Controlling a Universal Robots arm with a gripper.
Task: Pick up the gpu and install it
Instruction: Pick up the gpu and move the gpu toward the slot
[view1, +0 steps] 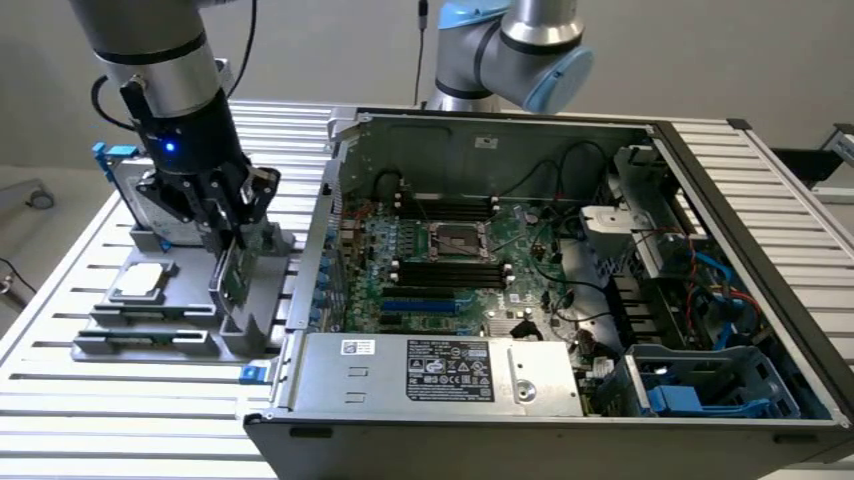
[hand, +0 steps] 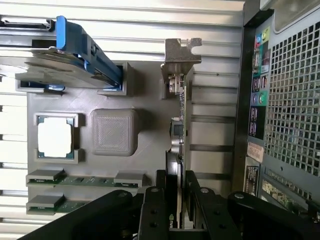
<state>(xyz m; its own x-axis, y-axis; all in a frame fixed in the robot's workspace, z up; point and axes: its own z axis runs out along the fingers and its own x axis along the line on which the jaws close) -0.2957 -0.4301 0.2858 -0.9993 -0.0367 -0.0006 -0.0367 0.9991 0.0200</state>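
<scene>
Arm (view1: 171, 90) stands vertical, claw (hand: 175, 200) lifting upright gpu (hand: 179, 125) out of grey holder (hand: 112, 131).

The gpu (view1: 235, 272) is held upright in the claw over the grey holder (view1: 147, 345), just beside the open computer case (view1: 320, 385). It has a thin green board with a glossy black cover on one face, and its metal bracket (hand: 181, 52) caps one end.
</scene>
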